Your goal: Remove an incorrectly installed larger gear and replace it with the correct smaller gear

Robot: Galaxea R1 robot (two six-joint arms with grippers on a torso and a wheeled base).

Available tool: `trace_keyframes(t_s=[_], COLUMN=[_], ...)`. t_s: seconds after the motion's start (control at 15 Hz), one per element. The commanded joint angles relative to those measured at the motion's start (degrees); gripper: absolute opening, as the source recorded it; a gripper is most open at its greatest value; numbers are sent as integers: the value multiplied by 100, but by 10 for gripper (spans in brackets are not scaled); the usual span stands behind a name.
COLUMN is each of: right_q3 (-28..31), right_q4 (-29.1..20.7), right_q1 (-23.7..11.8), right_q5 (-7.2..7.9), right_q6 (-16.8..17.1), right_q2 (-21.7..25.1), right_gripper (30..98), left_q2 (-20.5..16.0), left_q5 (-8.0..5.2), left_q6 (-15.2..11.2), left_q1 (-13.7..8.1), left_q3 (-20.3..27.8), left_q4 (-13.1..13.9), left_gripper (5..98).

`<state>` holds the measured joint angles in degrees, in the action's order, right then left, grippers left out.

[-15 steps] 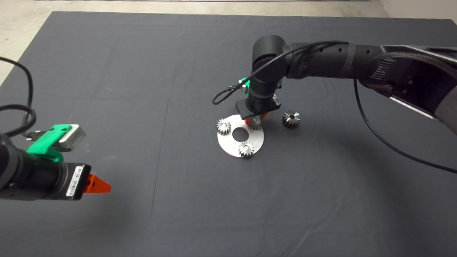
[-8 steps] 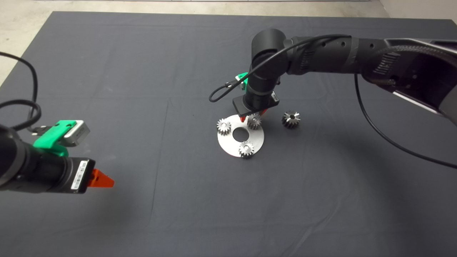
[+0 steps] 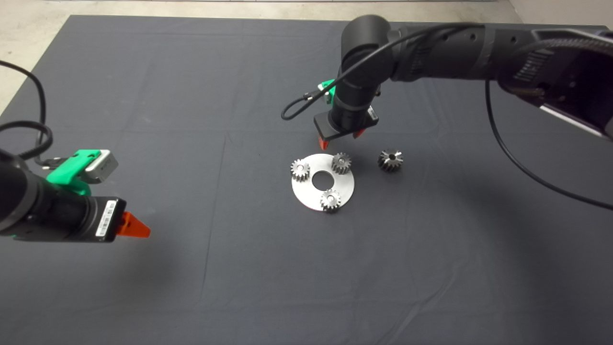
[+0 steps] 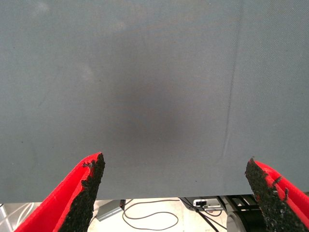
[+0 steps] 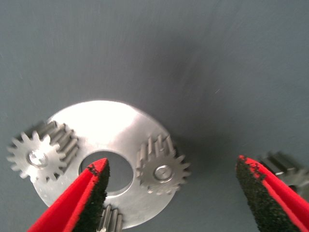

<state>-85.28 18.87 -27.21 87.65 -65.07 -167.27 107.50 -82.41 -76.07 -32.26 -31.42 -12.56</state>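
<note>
The smaller gear sits on a peg at the far right of the round metal plate. In the right wrist view this smaller gear lies below and between the spread fingers. My right gripper hovers open and empty just beyond the plate. The larger gear, darker with long pointed teeth, lies on the mat right of the plate, and its edge shows in the right wrist view. My left gripper waits open over bare mat at the left.
Two more small gears sit on the plate around its centre hole. A black cable loops from the right wrist. The mat's far edge meets pale floor.
The right gripper has lifted up and away from the plate, leaving the small gear seated there. The left arm has shifted slightly.
</note>
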Motion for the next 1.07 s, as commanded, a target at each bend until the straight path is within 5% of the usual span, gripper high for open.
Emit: trace_keyframes(t_s=[0.0,0.53,1.0], right_q3=[663,2596,4648], right_q4=[3,-243,-707], right_q1=[-649,-812,-1399], right_q5=[547,560,560], right_q6=[-343,-1552,-2637], right_q2=[277,1155,2151], right_gripper=[706,834,889], left_q2=[4,-39,-48], left_q5=[-21,-30,-30], left_q6=[74,21,-253], left_q1=[-9,-9,-9], left_q3=[-12,295,650], left_q4=[16,60,60], left_gripper=[744,744,744])
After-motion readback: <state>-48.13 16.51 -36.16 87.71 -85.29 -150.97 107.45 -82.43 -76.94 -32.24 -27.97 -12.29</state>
